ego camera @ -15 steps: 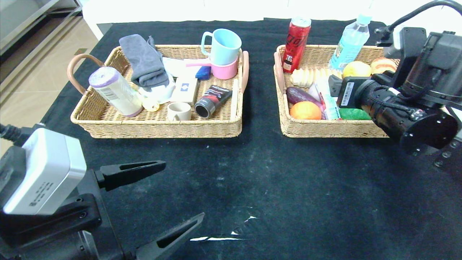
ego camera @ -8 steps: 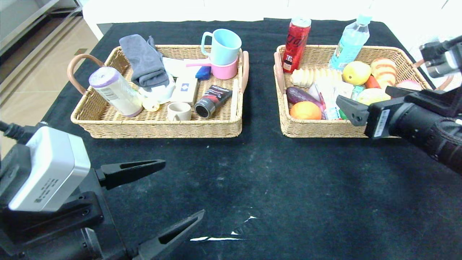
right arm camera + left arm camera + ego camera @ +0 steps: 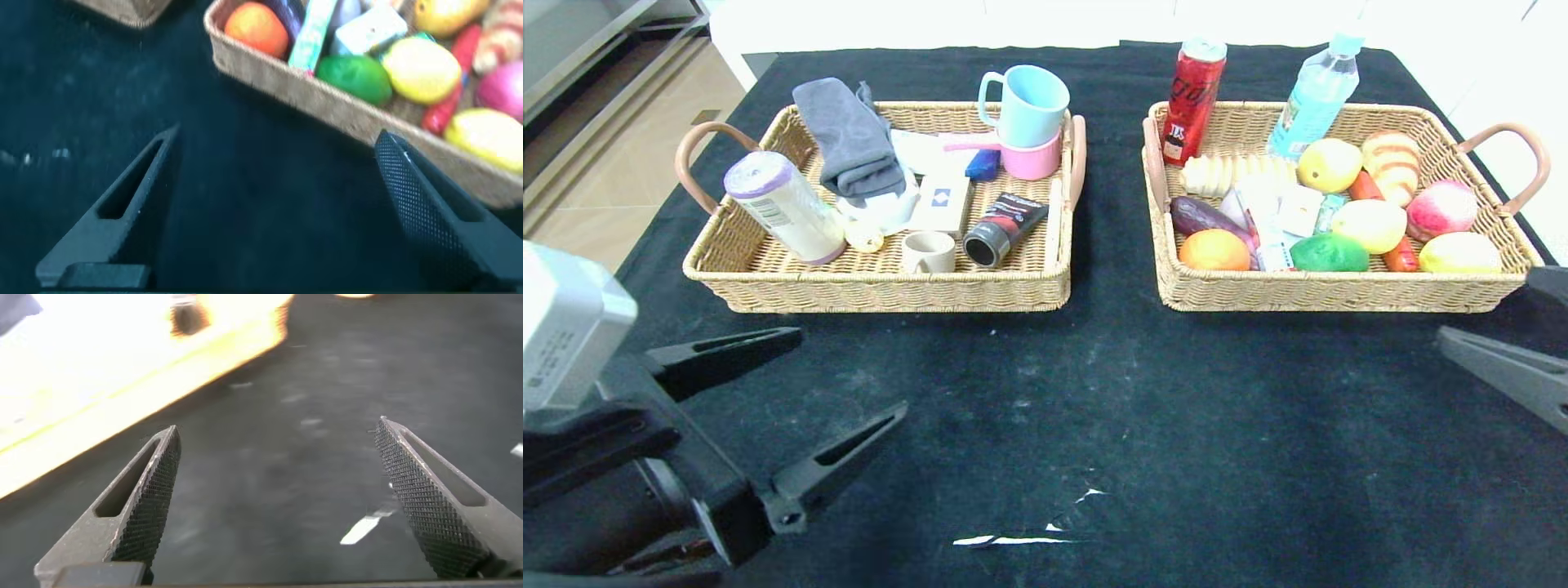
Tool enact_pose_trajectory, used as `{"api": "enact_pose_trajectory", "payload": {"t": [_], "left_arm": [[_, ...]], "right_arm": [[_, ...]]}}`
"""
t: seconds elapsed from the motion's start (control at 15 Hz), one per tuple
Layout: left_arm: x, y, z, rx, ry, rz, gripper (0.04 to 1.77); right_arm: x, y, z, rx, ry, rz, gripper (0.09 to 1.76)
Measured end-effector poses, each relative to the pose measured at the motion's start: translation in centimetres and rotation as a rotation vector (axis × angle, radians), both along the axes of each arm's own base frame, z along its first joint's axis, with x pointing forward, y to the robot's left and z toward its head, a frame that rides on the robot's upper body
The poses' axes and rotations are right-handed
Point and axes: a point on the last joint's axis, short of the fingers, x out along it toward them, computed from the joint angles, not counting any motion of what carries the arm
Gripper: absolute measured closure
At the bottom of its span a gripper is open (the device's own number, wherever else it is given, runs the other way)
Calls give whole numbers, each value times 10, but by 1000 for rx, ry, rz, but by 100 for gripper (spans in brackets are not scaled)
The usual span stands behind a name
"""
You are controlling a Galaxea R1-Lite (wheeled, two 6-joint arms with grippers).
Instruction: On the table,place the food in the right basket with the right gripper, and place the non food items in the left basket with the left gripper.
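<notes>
Sorting appears finished: food (image 3: 1372, 224) is seen in the right basket (image 3: 1339, 290), non food items (image 3: 1003, 230) in the left basket (image 3: 882, 290). Left gripper (image 3: 792, 392) and right gripper (image 3: 278, 204) are held wide open, empty, above the surface (image 3: 1143, 408). Only parking is judged needed.

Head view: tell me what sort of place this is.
Probably a lab or test setup, not a home: a table draped in scuffed black cloth, two matching wicker baskets stocked with sorted household items and food, and tiled floor alongside.
</notes>
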Motion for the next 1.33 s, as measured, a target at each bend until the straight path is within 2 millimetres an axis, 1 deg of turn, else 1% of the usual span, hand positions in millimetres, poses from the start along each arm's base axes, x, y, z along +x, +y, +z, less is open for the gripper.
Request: {"api": "enact_pose_trajectory", "payload": {"t": [0.13, 0.4, 0.47, 0.73, 0.93, 1.07, 1.2, 1.33], "left_arm": [[-11, 14, -2, 11, 19, 50, 9], [-51, 41, -8, 41, 73, 89, 9], [-60, 48, -9, 39, 73, 110, 9], [-93, 69, -5, -7, -26, 233, 9], [-117, 77, 2, -19, -68, 297, 9], [-134, 80, 5, -29, -88, 325, 9], [-150, 79, 4, -35, -108, 326, 9], [-163, 77, -3, -39, -115, 316, 9]], "right_arm": [[-21, -11, -1, 1, -2, -8, 15], [-55, -22, -7, 9, -24, -10, 15], [-68, -26, -10, 12, -33, -10, 15], [-111, -40, -24, 6, -11, -38, 15], [-140, -45, -33, 12, -38, -130, 15], [-155, -46, -41, 13, -41, -177, 15], [-166, -45, -50, 14, -45, -217, 15], [-172, -43, -60, 18, -47, -225, 15]]}}
